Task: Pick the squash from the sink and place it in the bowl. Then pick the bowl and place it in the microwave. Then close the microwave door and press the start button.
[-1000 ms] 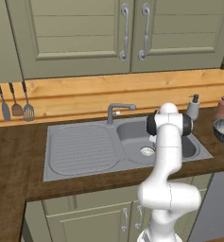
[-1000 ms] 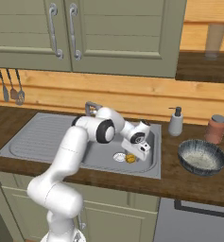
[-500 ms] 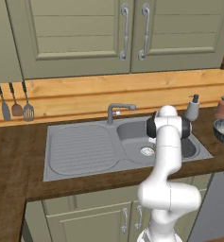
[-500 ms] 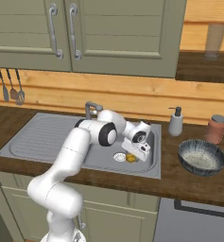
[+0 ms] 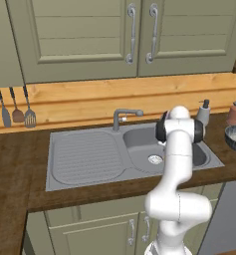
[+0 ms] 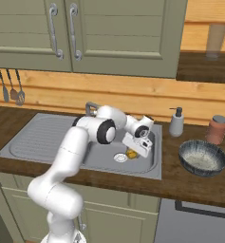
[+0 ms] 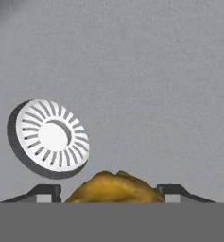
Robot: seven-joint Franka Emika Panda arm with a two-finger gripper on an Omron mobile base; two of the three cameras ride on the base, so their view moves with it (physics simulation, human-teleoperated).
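Kitchen counter, grey sink [image 6: 47, 137] basin. Squash [image 7: 114, 188] just above basin floor, drain [image 7: 49, 138] at its 10 o'clock. Gripper [image 7: 108, 194]: fingers apart, straddling squash at 9 and 3 o'clock; in contact.

The sink [image 7: 146, 71] floor ahead of the hand looked like matt, finely grained grey metal. The squash [image 7: 114, 188] between the fingertips had a lumpy, slightly glossy yellow-brown skin. The drain [image 7: 51, 135] beside it appeared smooth white.

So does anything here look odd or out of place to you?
Only the squash: a lumpy yellow vegetable held just above the floor of the sink beside the drain, between the fingers of the hand. The bowl sits upright on the counter; nothing is spilled.
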